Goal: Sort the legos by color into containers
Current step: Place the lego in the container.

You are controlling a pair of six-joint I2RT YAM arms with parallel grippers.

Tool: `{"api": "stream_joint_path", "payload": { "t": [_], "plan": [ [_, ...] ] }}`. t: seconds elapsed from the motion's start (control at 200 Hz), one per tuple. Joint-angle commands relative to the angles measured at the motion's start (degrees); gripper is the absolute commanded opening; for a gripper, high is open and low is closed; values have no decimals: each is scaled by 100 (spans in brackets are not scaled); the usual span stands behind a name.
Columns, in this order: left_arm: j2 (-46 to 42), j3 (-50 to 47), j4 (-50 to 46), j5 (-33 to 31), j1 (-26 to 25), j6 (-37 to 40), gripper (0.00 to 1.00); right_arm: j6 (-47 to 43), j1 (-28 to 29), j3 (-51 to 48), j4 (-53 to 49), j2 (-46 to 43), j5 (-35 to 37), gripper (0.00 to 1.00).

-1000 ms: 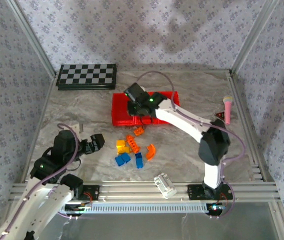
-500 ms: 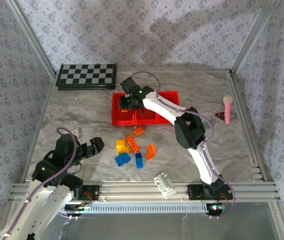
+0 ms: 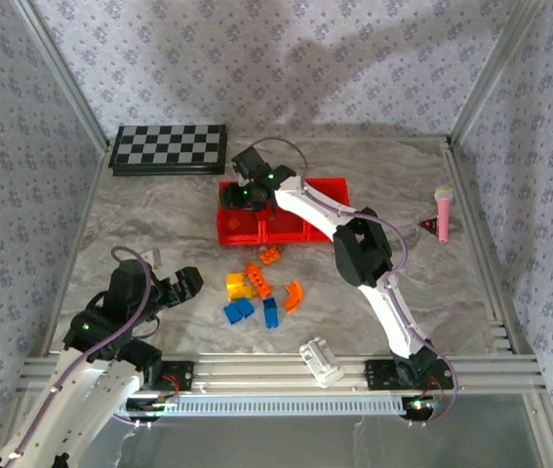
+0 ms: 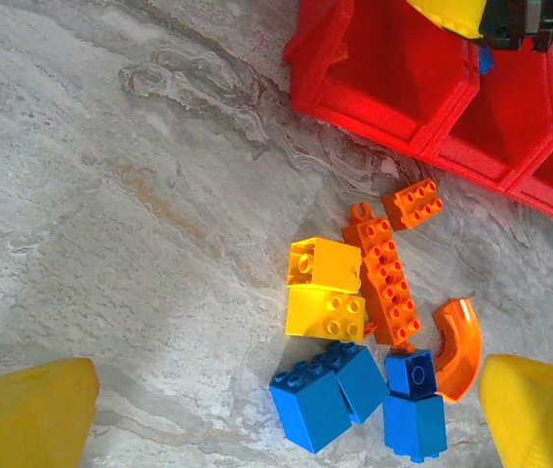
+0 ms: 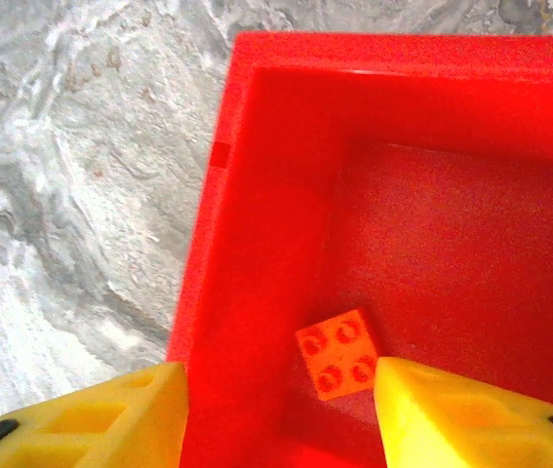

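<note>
Reaching far across the marbled grey worktop (image 3: 149, 229) in the overhead view, the right arm stretches out long, its right hand (image 3: 239, 195) over the leftmost of the three joined bright red plastic bins (image 3: 300, 232). The left arm is folded near its base. Its left hand (image 3: 186, 283) points toward the loose cluster of orange, yellow and blue toy bricks (image 3: 256, 292) lying on the worktop just in front of the bins.

From the left wrist, the left hand (image 4: 286, 395) stands at its widest, with yellow fingers (image 4: 32, 414) at either lower corner, holding nothing. Beneath it the long orange studded brick (image 4: 390, 292) lies studs up, its long axis running nearly toward the bins. Two yellow bricks (image 4: 325, 288) sit right against its left side, blue bricks (image 4: 330, 395) lie nearer the camera, and an orange curved piece (image 4: 456, 336) is to the right.

From the right wrist, the right hand (image 5: 278, 375) has its jaws parted, gripping nothing. A small square orange brick (image 5: 337, 354) lies studs up on the bin floor, turned slightly askew, just beside one fingertip (image 5: 398, 380).
</note>
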Motion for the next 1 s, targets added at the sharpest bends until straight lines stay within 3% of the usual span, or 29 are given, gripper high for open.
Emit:
{"api": "stream_joint_path", "payload": {
  "t": [0.0, 0.29, 0.55, 0.705, 0.995],
  "plan": [
    [54, -9, 82, 116, 44, 4, 100, -108, 55, 334, -326, 34, -86, 57],
    [270, -31, 261, 103, 53, 130, 100, -465, 239, 176, -727, -712, 366, 63],
    [711, 89, 480, 81, 141, 496, 100, -341, 555, -1742, -313, -2289, 1216, 64],
    [943, 234, 515, 106, 202, 700, 100, -169, 614, -3196, 14, -3378, 1475, 55],
    [1326, 414, 616, 278, 256, 999, 100, 78, 851, -4885, -601, -4592, 1985, 49]
  ]
}}
